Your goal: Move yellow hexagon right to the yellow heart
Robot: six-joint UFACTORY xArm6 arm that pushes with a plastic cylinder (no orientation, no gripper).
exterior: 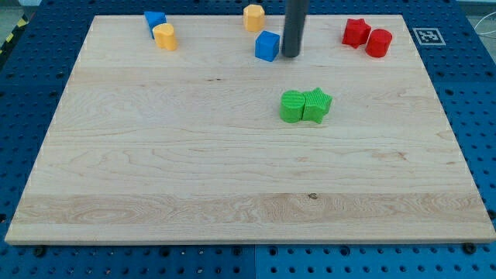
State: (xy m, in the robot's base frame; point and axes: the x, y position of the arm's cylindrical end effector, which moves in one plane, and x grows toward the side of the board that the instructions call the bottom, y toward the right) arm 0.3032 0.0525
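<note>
A yellow block that looks like the hexagon sits at the view's top edge, near the middle. A yellow block that looks like the heart sits at the top left, touching a blue block just above it. My tip rests on the board right beside a blue cube, on its right. The tip is below and to the right of the yellow hexagon and far to the right of the yellow heart.
A red star and a red cylinder sit together at the top right. A green cylinder and a green star touch each other right of the middle of the wooden board.
</note>
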